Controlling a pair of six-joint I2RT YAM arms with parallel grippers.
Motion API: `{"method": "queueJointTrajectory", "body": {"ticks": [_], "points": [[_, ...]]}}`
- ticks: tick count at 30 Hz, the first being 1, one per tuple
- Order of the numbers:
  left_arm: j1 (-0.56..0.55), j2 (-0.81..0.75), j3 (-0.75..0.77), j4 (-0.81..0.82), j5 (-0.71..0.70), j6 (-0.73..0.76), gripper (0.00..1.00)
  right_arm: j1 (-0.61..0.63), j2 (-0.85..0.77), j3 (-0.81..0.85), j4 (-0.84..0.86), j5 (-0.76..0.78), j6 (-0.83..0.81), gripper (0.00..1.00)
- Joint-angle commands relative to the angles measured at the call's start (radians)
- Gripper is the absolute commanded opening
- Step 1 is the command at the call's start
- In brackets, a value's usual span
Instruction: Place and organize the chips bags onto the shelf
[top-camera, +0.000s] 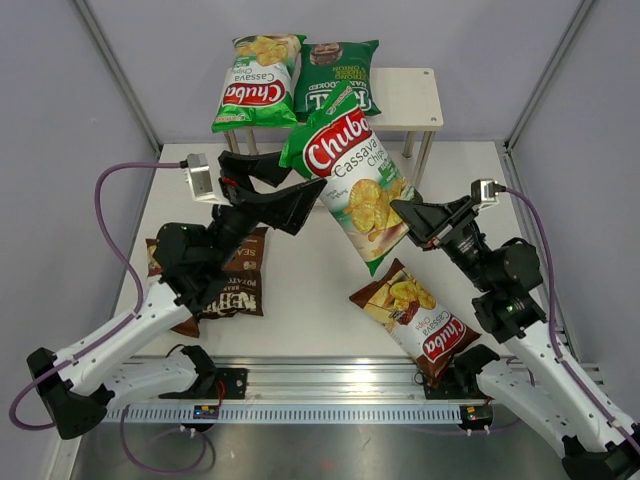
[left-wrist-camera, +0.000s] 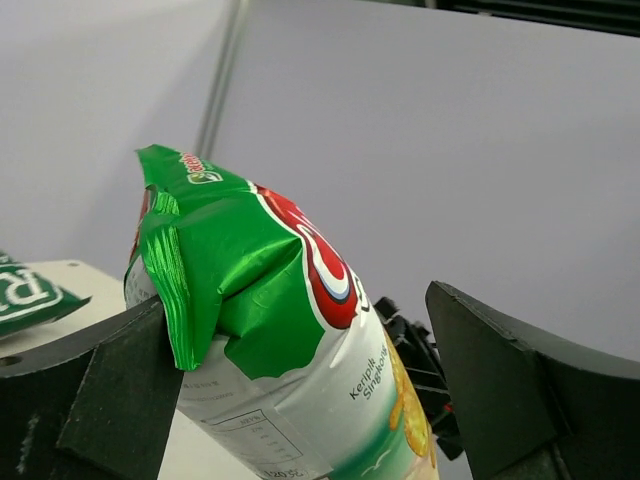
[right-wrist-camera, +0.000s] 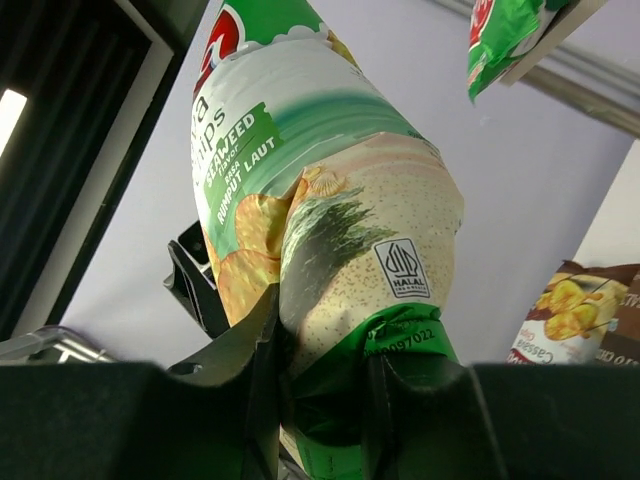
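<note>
Chips bags: six in view, two on the shelf, one in the air, three on the table. Far left, dark-brown Kettle bag (top-camera: 245, 285) lies flat on the table, partly under the left arm. Left gripper (top-camera: 305, 182) is raised above the table with jaws spread wide. The crimped top end of the lifted light-green Chuba bag (top-camera: 350, 175) sits between them, against one finger and apart from the other, not clamped. Shelved light-green Chuba bag (top-camera: 255, 85) lies on the top board at the left end, overhanging the front edge. Dark-green REAL bag (top-camera: 335, 75) lies just beside it. The right part of the shelf (top-camera: 420, 95) top board is bare. The lifted bag slants from near the shelf's front edge down towards the right arm, logo up; whether it touches the shelf cannot be told. Brown Chuba bag (top-camera: 418, 322) lies on the table, front right, diagonal, near the right arm's base. Right gripper (top-camera: 403, 225) has jaws narrowed, pinching the bottom seam of the lifted bag.
</note>
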Motion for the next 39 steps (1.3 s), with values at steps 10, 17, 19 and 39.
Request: {"method": "queueJointTrajectory", "body": {"ticks": [10, 17, 19, 39], "points": [[-0.043, 0.168, 0.017, -0.069, 0.062, -0.073, 0.99, 0.018, 0.042, 0.048, 0.300, -0.245, -0.157, 0.21], [-0.043, 0.203, 0.024, -0.031, 0.097, -0.130, 0.84, 0.019, -0.027, 0.017, 0.274, -0.300, -0.324, 0.21], [-0.042, 0.211, 0.026, -0.014, 0.117, -0.143, 0.67, 0.018, -0.046, 0.005, 0.282, -0.309, -0.369, 0.20], [-0.042, 0.171, -0.099, 0.345, 0.013, -0.347, 0.00, 0.018, -0.041, -0.044, 0.247, -0.234, -0.348, 0.86]]}}
